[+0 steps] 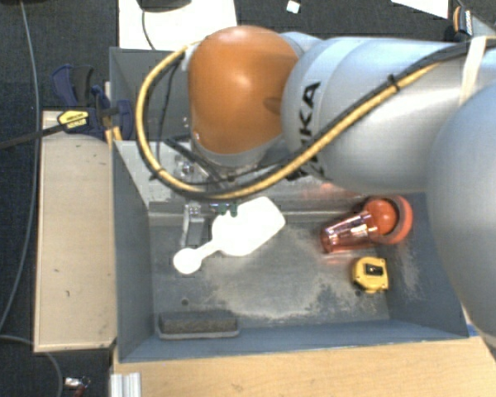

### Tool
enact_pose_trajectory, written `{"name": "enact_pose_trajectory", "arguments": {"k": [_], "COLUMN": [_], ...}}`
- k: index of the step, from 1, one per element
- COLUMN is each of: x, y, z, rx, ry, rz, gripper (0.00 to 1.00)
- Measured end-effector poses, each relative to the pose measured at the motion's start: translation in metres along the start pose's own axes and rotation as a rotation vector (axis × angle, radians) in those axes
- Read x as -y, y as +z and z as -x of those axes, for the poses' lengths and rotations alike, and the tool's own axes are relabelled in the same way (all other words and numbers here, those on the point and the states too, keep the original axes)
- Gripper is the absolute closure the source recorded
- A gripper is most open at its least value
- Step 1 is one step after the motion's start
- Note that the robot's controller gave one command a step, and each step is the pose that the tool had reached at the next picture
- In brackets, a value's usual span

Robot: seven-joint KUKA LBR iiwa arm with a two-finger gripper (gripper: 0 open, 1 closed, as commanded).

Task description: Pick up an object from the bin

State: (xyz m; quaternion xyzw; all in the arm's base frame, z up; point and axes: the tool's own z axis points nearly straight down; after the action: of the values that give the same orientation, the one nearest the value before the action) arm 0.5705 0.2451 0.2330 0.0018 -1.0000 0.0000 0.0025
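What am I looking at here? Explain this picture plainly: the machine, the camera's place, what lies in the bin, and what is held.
The big silver shape with the orange cover is a robot arm, reaching in from the right. One camera looks down from above, slightly to one side. Its gripper hangs low in a grey metal bin, right beside a white plastic scoop. Further right lie a clear reddish bottle-like thing with a round orange end and a small yellow tape measure. A dark flat bar lies by the view's bottom wall. Whether the scoop is held cannot be seen.
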Motion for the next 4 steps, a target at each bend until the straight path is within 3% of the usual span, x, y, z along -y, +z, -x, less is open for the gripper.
{"name": "enact_pose_trajectory", "arguments": {"k": [1, 2, 3, 4], "x": [0.001, 0.075, 0.086, 0.063], "y": [-0.005, 0.126, 0.075, 0.135], "z": [0.002, -0.012, -0.007, 0.016], "rx": [0.008, 0.011, 0.02, 0.005], "ry": [0.007, -0.152, -0.149, -0.404], "rz": [0.002, 0.002, 0.006, 0.002], "gripper": [0.0, 0.0, 0.0, 0.0]}}
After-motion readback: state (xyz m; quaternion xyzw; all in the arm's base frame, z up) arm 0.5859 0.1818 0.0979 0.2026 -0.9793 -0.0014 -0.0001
